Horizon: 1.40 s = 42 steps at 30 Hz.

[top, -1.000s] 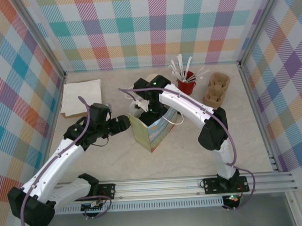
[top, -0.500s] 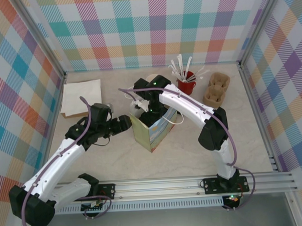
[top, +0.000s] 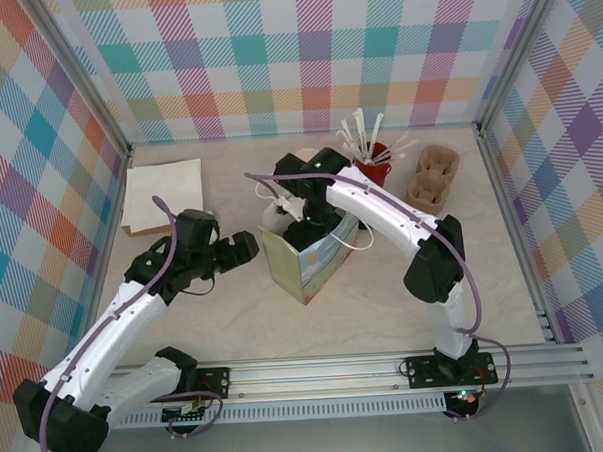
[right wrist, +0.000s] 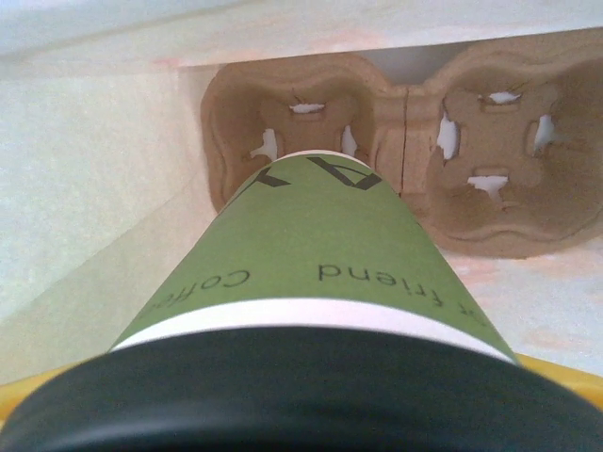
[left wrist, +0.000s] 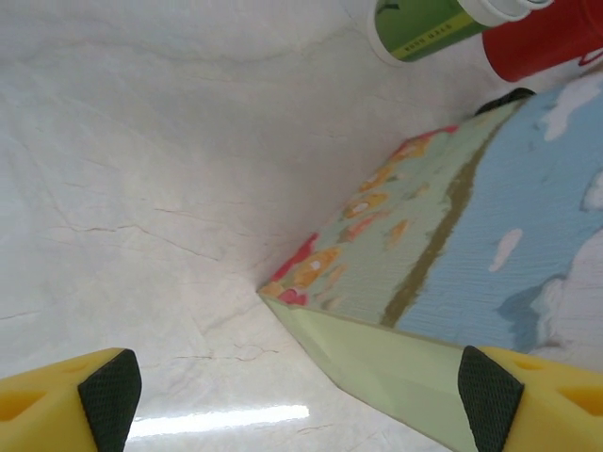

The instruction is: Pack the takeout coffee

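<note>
The takeout coffee (right wrist: 311, 254), green-sided with a black lid, hangs inside the open paper bag (top: 308, 266), with my right gripper (top: 308, 229) shut on it. Below the cup, a brown cardboard carrier (right wrist: 471, 160) lies on the bag's floor. My left gripper (top: 244, 248) stands open at the bag's left side, well above the table. In the left wrist view the bag's pale green bottom corner (left wrist: 377, 348) reaches in between the black pads (left wrist: 111, 395), close to the right-hand one.
A red cup of white stirrers (top: 371, 166) and another cardboard carrier (top: 432, 178) stand at the back right. A second green cup (left wrist: 424, 28) sits beside the red cup. A stack of napkins (top: 162, 195) lies at the back left. Checked walls enclose the table.
The left gripper's jaws have widened a little and drawn slightly back from the bag. The right arm has shifted a bit to the right over the bag's mouth.
</note>
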Motion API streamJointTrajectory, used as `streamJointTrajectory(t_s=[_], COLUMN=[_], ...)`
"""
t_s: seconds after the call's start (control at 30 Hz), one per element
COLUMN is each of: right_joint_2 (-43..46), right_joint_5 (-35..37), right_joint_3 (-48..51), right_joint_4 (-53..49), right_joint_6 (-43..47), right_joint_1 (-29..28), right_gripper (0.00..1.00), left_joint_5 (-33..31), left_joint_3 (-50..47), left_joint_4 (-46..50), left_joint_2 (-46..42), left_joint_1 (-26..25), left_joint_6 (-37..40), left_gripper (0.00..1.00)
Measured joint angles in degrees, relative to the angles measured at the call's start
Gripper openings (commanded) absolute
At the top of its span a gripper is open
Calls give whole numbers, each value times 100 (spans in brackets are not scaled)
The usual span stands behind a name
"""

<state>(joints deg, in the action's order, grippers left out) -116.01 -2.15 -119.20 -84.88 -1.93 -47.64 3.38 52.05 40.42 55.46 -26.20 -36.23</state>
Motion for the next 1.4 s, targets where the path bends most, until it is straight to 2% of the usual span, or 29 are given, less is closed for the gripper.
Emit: streamJointTrajectory(t_s=[0.17, 0.53, 0.9, 1.4], right_joint_2=[46, 46, 46, 46], right_joint_5=[-4, -11, -127, -247], right_joint_3=[2, 66, 98, 372], right_joint_4=[0, 39, 48, 256], right_joint_6=[-22, -26, -61, -376], right_joint_1=[0, 0, -4, -39], right_gripper=[78, 78, 76, 76], left_joint_5=[15, 544, 1064, 1075], left_joint_3=[81, 105, -337, -424], left_joint_4=[-44, -732, -1093, -1220], left_joint_2=[289, 975, 778, 772], left_joint_1=[245, 278, 278, 271], left_joint_6=[4, 111, 37, -44], left_gripper=[90, 86, 86, 86])
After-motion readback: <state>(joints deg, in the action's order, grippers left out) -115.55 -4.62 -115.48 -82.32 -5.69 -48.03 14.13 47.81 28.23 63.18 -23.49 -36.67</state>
